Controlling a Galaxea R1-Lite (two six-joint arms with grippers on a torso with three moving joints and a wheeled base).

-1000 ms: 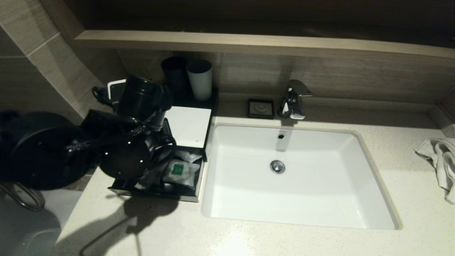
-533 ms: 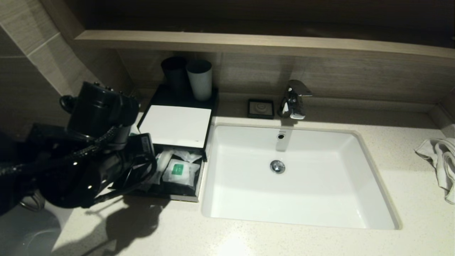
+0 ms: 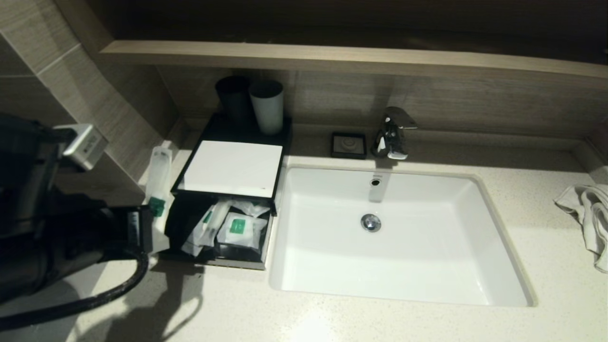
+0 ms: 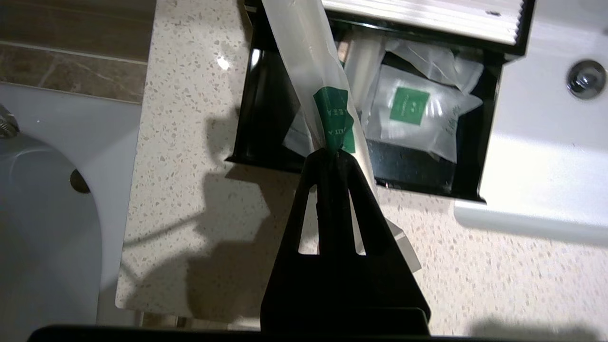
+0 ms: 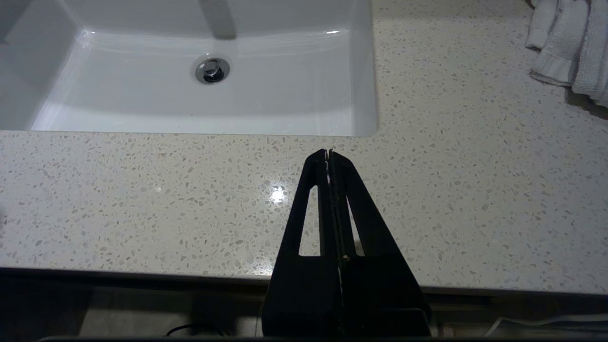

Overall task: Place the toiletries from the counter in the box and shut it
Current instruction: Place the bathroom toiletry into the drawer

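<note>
The black box (image 3: 232, 167) with a white top stands left of the sink on the counter (image 3: 332, 318). Its front drawer (image 3: 223, 261) is open and holds two pouches (image 3: 237, 228) (image 3: 251, 207) and a long slim packet (image 3: 212, 222). My left gripper (image 3: 151, 217) is shut on the green-label end of the other long packet (image 3: 158, 173), held left of the box. In the left wrist view the gripper (image 4: 330, 152) pinches this packet (image 4: 304, 52) above the drawer (image 4: 266, 95) and the labelled pouch (image 4: 411, 107). My right gripper (image 5: 328, 153) is shut and empty over the counter's front edge.
A black tumbler (image 3: 233, 99) and a grey tumbler (image 3: 267, 107) stand on the box's back. A small black square dish (image 3: 349, 145) and the faucet (image 3: 392, 133) sit behind the sink (image 3: 475, 190). A white towel (image 3: 589, 213) lies far right. A tiled wall rises on the left.
My left arm has drawn back from over the drawer to the left and nearer side. A long slim packet now shows gripped in it, left of the box.
</note>
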